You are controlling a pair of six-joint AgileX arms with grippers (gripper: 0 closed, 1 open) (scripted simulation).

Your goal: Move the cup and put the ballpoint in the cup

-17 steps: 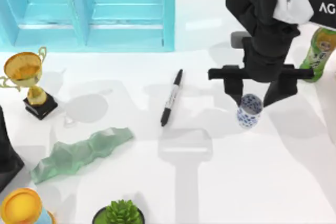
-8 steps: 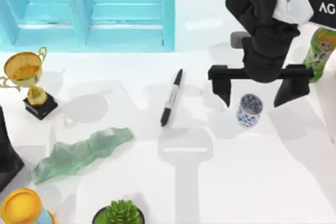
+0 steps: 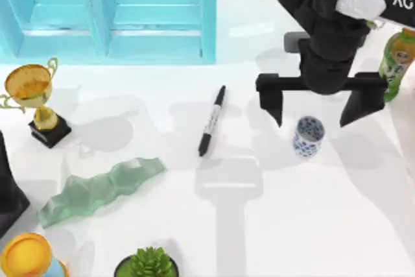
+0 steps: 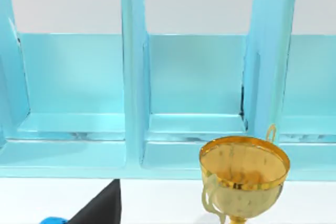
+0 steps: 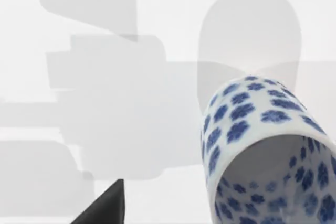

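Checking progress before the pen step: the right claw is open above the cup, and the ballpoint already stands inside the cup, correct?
Not quite. The right claw is open above the cup, but the ballpoint is not inside it: the top view shows it lying flat on the table, apart from the cup, toward the left.

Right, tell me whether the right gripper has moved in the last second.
Yes. The right gripper has opened and pulled back from the cup, toward the far edge, its fingers now apart from the cup, which stands beside the ballpoint.
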